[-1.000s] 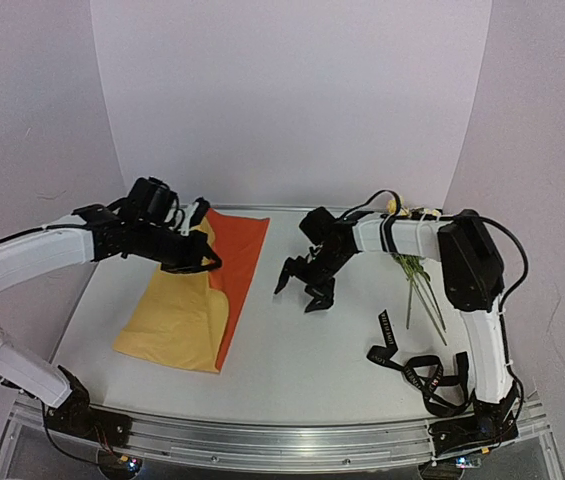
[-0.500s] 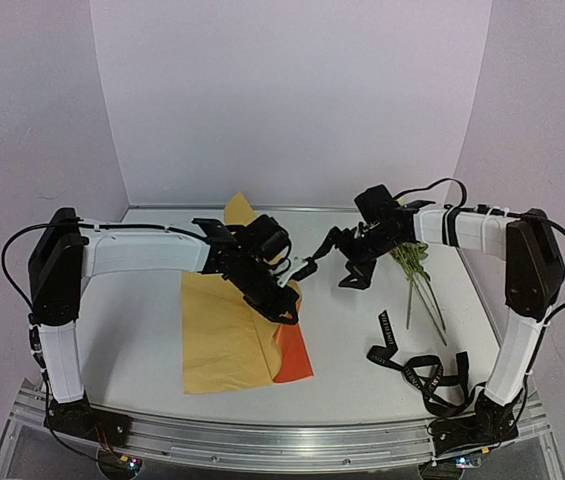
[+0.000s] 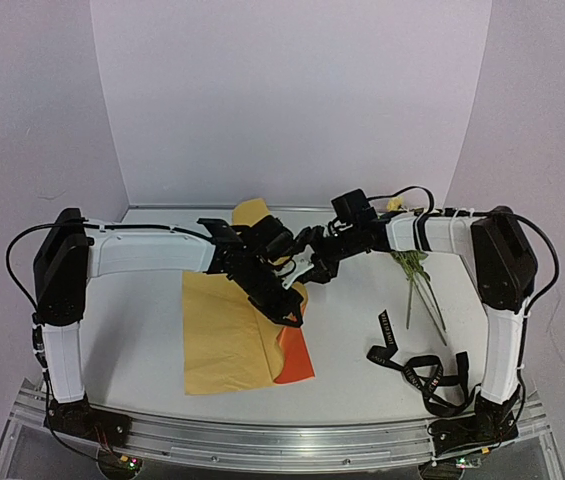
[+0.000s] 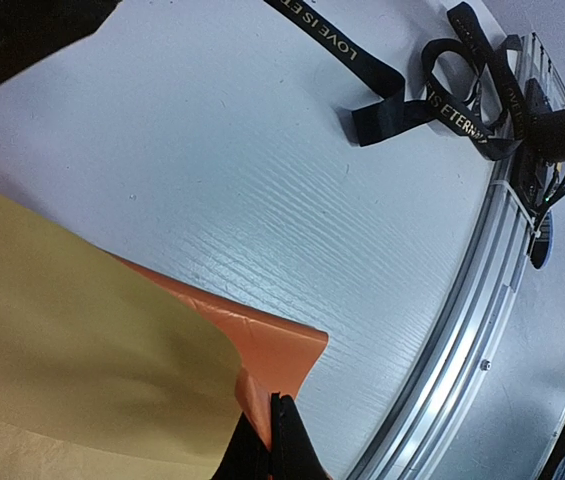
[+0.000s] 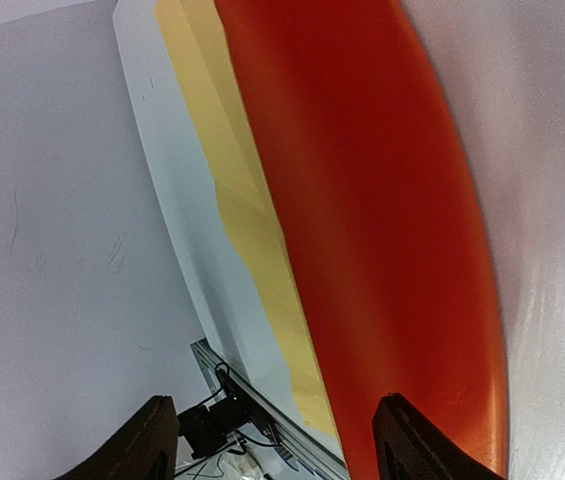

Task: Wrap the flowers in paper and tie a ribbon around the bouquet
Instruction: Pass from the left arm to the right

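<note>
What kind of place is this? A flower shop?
Probably not: it looks like a robot test booth. Plain pale walls close in a white table, and the left arm and right arm stand on a metal rail at its near edge. The paper, flowers and ribbon look like practice props.

The right tool now further left, close against the lifted paper.

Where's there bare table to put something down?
Bare table left of the paper, and between the paper and the ribbon. Crowded where the left gripper and right gripper meet over the paper, and around the flowers at right.
</note>
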`<state>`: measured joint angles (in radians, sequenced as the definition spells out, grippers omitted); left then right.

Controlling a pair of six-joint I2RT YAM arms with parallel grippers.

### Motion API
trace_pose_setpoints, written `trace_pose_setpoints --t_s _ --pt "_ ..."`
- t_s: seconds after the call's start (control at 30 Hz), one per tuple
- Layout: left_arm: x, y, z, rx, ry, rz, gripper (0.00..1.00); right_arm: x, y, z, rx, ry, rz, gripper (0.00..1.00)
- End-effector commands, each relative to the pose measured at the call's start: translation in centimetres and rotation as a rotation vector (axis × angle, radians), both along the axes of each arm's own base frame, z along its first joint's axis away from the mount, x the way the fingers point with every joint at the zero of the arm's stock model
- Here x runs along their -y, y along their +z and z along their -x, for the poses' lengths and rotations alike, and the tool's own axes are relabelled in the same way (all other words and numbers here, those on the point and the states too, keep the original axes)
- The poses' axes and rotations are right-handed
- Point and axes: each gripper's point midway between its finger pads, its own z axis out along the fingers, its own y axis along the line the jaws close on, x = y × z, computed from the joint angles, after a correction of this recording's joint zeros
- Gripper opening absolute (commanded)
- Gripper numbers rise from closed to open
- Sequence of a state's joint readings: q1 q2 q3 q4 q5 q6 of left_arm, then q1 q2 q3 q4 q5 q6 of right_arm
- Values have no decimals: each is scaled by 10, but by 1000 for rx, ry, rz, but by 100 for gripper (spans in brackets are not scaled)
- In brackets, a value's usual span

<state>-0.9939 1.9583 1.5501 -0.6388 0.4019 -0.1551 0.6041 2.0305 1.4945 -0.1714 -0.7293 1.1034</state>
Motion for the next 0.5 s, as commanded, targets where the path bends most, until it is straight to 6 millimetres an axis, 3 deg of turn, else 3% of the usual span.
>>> trace_pose_setpoints --t_s 0.0,0.13,0.27,0.37,0.43,0.47 --pt "4 20 2 22 -22 48 0 -28 20 -1 37 63 -88 62" --pt "1 21 3 23 -16 51 0 -31 13 2 25 71 -78 49" --pt "-5 23 2 31 18 52 3 -26 8 6 23 76 -45 21" --pt "-14 34 -6 42 87 93 28 -17 4 12 28 86 9 3" --pt "-26 43 -12 19 143 152 46 -9 2 16 32 88 46 0" --pt "-32 57 -17 11 171 210 54 -6 1 18 33 86 62 0"
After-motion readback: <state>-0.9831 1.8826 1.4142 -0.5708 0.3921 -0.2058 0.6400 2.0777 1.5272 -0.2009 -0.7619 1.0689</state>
